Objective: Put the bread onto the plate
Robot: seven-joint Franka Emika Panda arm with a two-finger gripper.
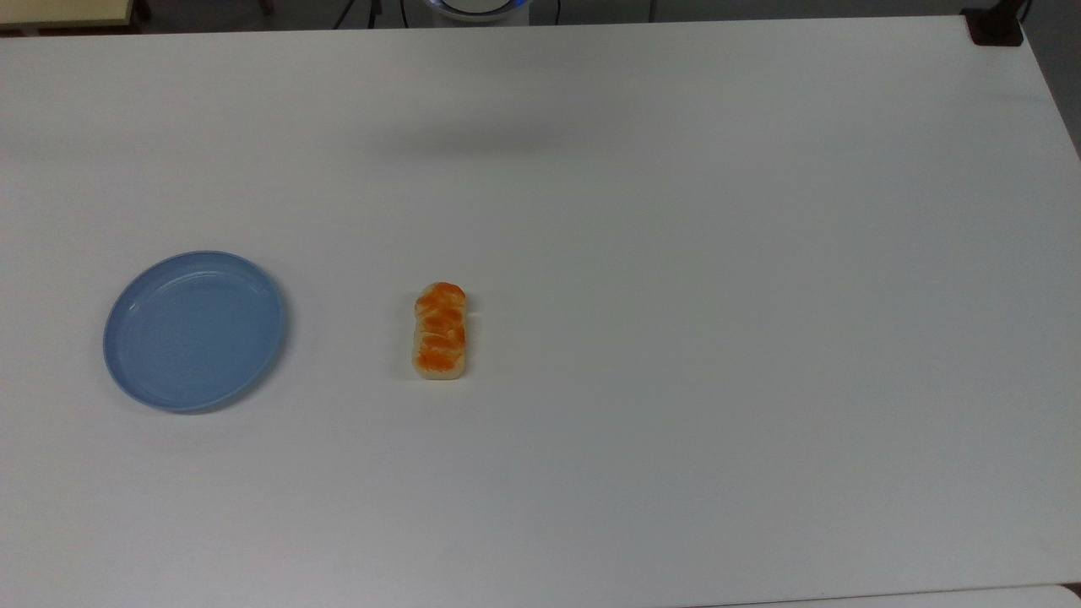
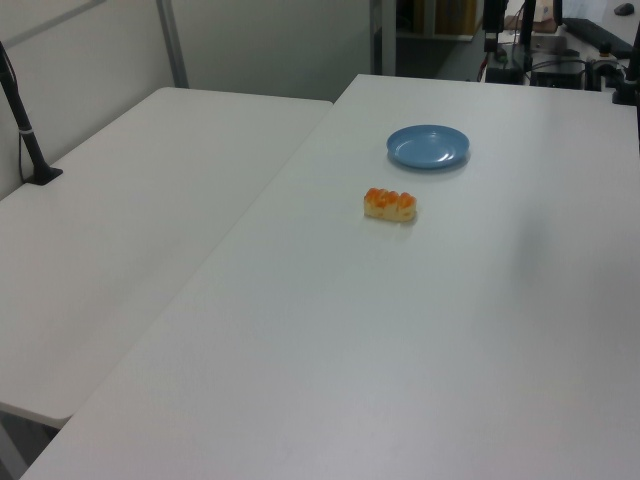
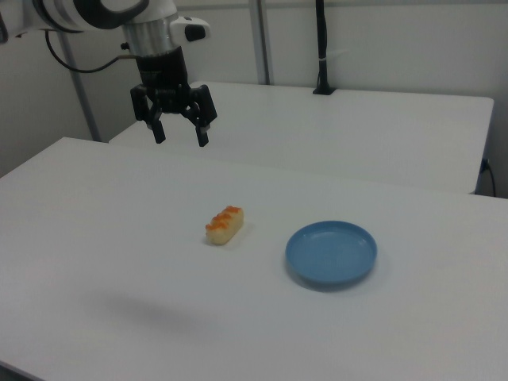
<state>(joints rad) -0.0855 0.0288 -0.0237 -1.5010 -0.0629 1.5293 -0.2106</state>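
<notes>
A white worktop point(image 1: 676, 253) carries the bread point(image 1: 439, 331), lying flat and well apart from the empty blue plate point(image 1: 127, 338) (on the top view's left); the gripper point(image 3: 180, 134) hangs high above, fingers spread and holding nothing

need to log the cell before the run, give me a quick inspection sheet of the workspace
surface: white table, bare apart from the two job items
bread: bread lies flat on the table, apart from the plate, untouched
plate: blue plate upright, nothing on it, at the top view's left of the bread
clutter: nothing seen
end effector: end effector open, empty, raised above the table, well away from the bread
cables: black cable on a post at the second table
surroundings: second white table alongside, partition walls behind
</notes>
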